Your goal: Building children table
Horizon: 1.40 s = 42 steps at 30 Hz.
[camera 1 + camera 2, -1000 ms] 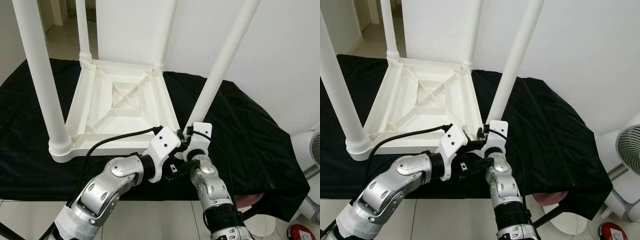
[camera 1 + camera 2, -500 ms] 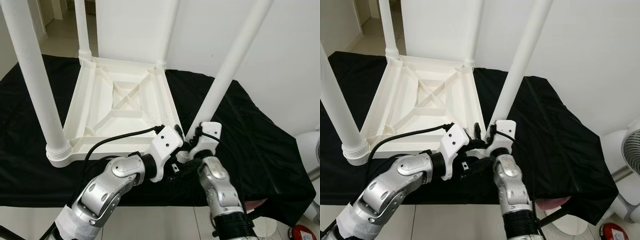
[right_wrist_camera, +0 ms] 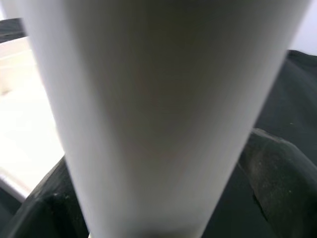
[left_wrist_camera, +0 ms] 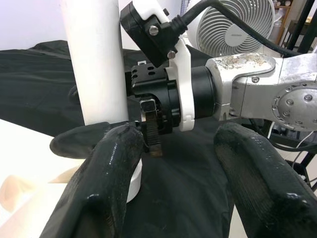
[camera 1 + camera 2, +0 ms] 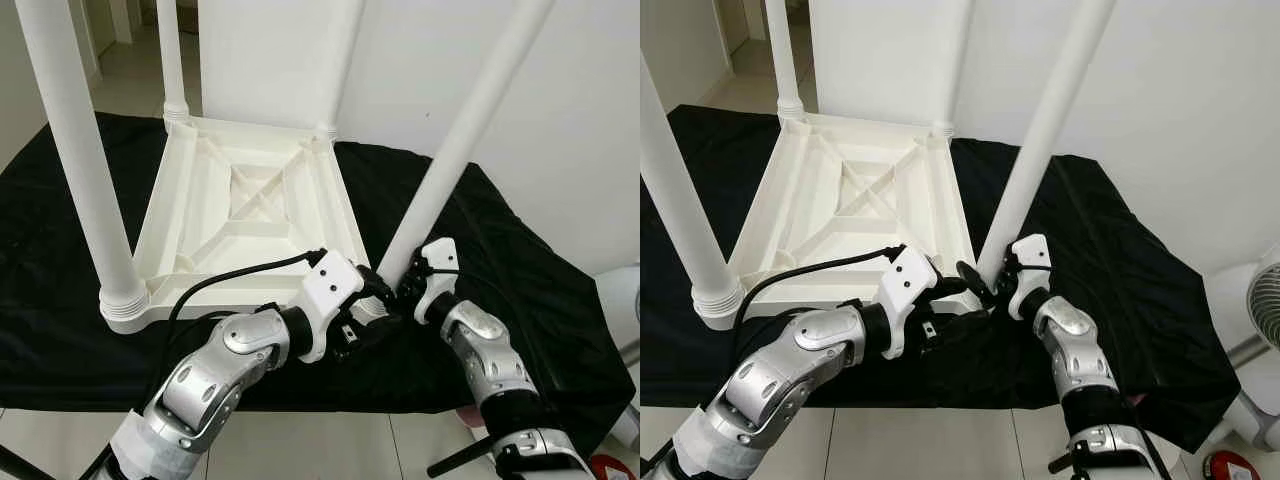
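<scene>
A white children's table [image 5: 190,225] lies upside down on a black cloth [image 5: 510,240]. Three white legs stand upright in its corners: near left [image 5: 90,170], far left [image 5: 172,60] and far right [image 5: 337,60]. The fourth leg [image 5: 460,140] leans to the right at the near right corner. My right gripper [image 5: 402,290] is shut around the base of that leg [image 3: 158,109], a finger [image 3: 282,173] on each side. My left gripper [image 4: 173,163] stands open just in front of the same corner, close to the right wrist, one finger [image 4: 99,188] near the leg's base.
A white wall rises behind the table. A white fan [image 5: 1265,300] stands on the floor at the right, past the cloth's edge. Tiled floor [image 5: 300,445] shows below the near edge of the black cloth.
My right arm has swung out to the right, so its gripper now holds the leg's base from the right side. The left gripper stays by the corner. The camera shifted slightly.
</scene>
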### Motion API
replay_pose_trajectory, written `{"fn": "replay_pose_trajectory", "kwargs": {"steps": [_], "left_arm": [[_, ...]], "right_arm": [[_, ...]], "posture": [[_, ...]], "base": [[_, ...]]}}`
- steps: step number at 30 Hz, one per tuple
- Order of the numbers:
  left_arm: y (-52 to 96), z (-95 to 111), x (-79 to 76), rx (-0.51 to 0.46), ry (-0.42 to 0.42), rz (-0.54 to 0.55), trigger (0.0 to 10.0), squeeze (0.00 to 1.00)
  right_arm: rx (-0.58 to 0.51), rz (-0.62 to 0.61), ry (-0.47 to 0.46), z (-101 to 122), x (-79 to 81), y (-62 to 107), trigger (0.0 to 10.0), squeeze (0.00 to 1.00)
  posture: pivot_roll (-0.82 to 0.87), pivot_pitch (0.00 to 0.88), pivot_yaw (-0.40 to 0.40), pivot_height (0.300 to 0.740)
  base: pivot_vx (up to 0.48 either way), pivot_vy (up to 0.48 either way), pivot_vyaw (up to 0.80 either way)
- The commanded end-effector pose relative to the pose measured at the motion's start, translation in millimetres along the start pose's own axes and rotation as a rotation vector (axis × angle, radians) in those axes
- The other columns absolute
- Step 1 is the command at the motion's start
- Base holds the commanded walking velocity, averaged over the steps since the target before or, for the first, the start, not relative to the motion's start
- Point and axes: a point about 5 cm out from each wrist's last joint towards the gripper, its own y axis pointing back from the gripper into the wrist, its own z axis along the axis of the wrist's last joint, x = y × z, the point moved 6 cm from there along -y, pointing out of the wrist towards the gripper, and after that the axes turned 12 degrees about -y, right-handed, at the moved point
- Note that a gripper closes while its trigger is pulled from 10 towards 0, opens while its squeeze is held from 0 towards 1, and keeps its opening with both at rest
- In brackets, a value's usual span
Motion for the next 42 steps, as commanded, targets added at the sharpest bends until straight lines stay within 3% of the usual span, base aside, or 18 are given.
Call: {"fn": "replay_pose_trajectory", "kwargs": {"steps": [1, 6, 7, 8, 19, 25, 26, 27, 28, 36, 42], "left_arm": [[-1.8, -2, -1.6, 0.015, -0.006, -0.019, 10.0, 0.0], [-1.3, -1, -0.7, 0.018, -0.009, -0.016, 10.0, 0.0], [-0.8, -2, -0.3, 0.02, -0.01, -0.013, 10.0, 0.0], [-0.1, -2, 0.6, 0.022, -0.012, -0.009, 10.0, 0.0], [1.2, -2, 0.5, 0.024, -0.008, -0.003, 10.0, 0.0], [0.2, -5, -1.1, 0.029, -0.002, -0.01, 10.0, 0.0], [0.0, -6, -1.8, 0.031, 0.001, -0.012, 10.0, 0.0], [-0.2, -7, -2.3, 0.032, 0.003, -0.013, 10.0, 0.0], [-0.4, -8, -3.0, 0.034, 0.009, -0.014, 10.0, 0.0], [4.0, -27, -5.3, 0.078, 0.045, 0.001, 10.0, 0.0], [6.3, -28, -2.4, 0.08, 0.049, 0.019, 10.0, 0.0]], "right_arm": [[0.038, 0.056, 0.012, -3, 3.2, -5.8, 10.0, 0.0], [0.074, 0.1, 0.036, -7, 7.8, -16.9, 10.0, 0.0], [0.089, 0.118, 0.03, -10, 8.6, -19.4, 4.0, 0.0], [0.113, 0.137, 0.021, -15, 9.9, -21.7, 0.0, 0.0], [0.163, 0.147, -0.034, -28, 7.8, -16.3, 0.0, 0.0], [0.133, 0.083, -0.075, -28, -3.9, -10.1, 0.0, 0.0], [0.117, 0.055, -0.084, -28, -6.4, -9.8, 4.1, 0.0], [0.106, 0.037, -0.09, -27, -7.9, -9.7, 4.1, 0.0], [0.084, 0.016, -0.103, -25, -8.5, -10.0, 10.0, 0.0], [-0.019, -0.184, -0.144, -26, -3.8, -9.1, 10.0, 0.0], [-0.054, -0.28, -0.167, -25, -5.1, -4.5, 10.0, 0.0]], "posture": [[0.05, 0.0, -0.137, 0.74], [0.06, 0.0, -0.14, 0.74], [0.07, 0.0, -0.144, 0.74], [0.07, 0.0, -0.147, 0.74], [0.07, 0.0, -0.146, 0.74], [0.06, 0.0, -0.142, 0.74], [0.05, 0.0, -0.142, 0.74], [0.05, 0.0, -0.142, 0.74], [0.05, 0.0, -0.141, 0.74], [0.05, 0.0, -0.152, 0.74], [0.05, 0.0, -0.152, 0.74]], "base": [[0.0, 0.0, 0.0], [0.0, 0.0, 0.0], [0.0, 0.0, 0.0], [0.0, 0.0, 0.0], [0.0, 0.0, 0.0], [0.0, 0.0, 0.0], [0.0, 0.0, 0.0], [0.0, 0.0, 0.0], [0.0, 0.0, 0.0], [0.0, 0.0, 0.0], [0.0, 0.0, 0.0]]}}
